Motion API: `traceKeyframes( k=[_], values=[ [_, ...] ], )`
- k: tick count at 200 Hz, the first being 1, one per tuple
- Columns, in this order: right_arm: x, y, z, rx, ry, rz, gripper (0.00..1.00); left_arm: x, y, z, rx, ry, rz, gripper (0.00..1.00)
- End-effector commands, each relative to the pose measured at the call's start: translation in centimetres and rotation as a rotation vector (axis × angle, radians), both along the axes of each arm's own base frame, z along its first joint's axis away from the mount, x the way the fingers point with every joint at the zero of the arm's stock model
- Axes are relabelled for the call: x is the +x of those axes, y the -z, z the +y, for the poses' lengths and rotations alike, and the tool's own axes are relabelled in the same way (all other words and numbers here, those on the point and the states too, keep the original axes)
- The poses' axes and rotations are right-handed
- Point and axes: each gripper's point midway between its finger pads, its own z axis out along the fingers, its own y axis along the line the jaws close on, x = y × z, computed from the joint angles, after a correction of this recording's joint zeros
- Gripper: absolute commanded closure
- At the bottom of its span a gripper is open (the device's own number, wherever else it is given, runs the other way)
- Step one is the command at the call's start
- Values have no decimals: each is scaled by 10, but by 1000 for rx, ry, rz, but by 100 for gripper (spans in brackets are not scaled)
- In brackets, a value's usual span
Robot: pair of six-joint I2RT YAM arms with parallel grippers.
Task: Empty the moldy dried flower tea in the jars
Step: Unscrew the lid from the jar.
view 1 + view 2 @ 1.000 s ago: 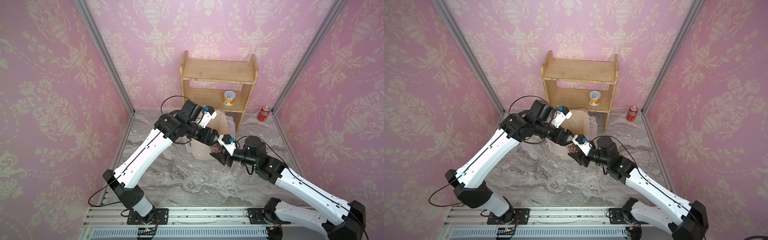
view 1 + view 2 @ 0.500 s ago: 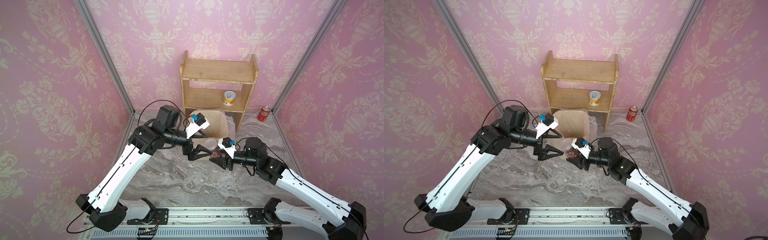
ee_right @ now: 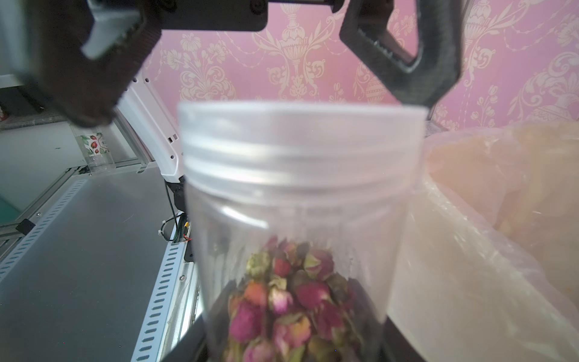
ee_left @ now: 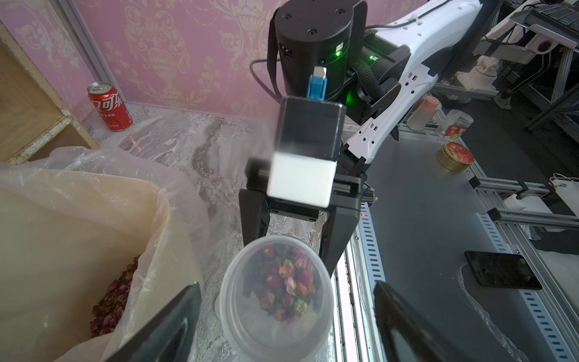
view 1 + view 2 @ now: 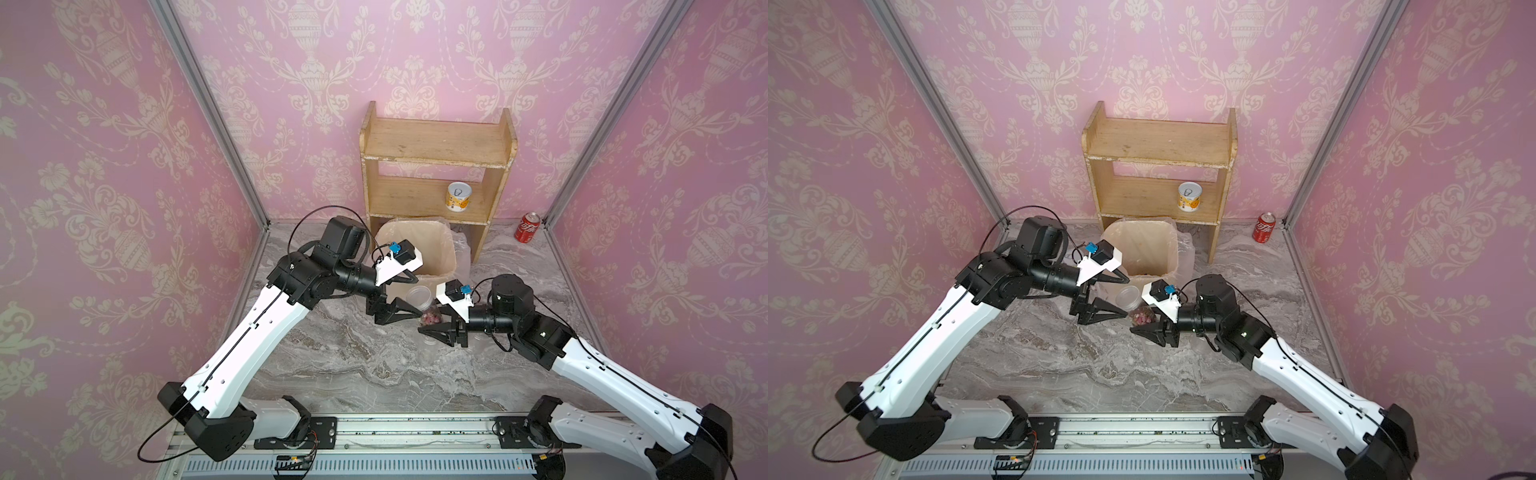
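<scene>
One tea jar (image 3: pixel 297 203) is sitting clamped in the right gripper (image 4: pixel 291 247) — the left gripper (image 4: pixel 283 291), jaws wide, is straddling its lid (image 3: pixel 300 131); next, close and unscrew.

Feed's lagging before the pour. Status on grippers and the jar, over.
Right gripper shut on jar, tea inside. Left gripper open, straddling the lid. Lid on, no pour yet; bin beside jar.

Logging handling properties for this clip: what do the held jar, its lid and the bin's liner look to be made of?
Jar: probably clear, glossy plastic; the buds show through its wall. Lid: translucent, frosted plastic, judging by its milky look and moulded ridges. Liner: thin plastic film, shiny, wrinkled and see-through.
</scene>
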Motion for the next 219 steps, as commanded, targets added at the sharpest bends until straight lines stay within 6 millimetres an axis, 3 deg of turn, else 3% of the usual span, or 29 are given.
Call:
traceKeyframes(
  k=[1,27,73,117,182,219],
  values=[
    [-3,-8,0,20,-17,10,77,-1,1,-3,-17,37,1,15],
    [-3,-9,0,19,-19,8,77,0,3,-4,-22,45,17,17],
    [-3,-9,0,18,-18,14,77,0,3,-6,-26,47,27,33],
    [-2,-9,0,15,-15,13,77,0,6,-6,-20,42,42,37],
    [-1,-9,1,14,-15,16,77,-1,9,-6,-19,45,61,35],
    [0,-9,1,13,-13,16,77,1,10,-8,-27,39,69,51]
  ],
)
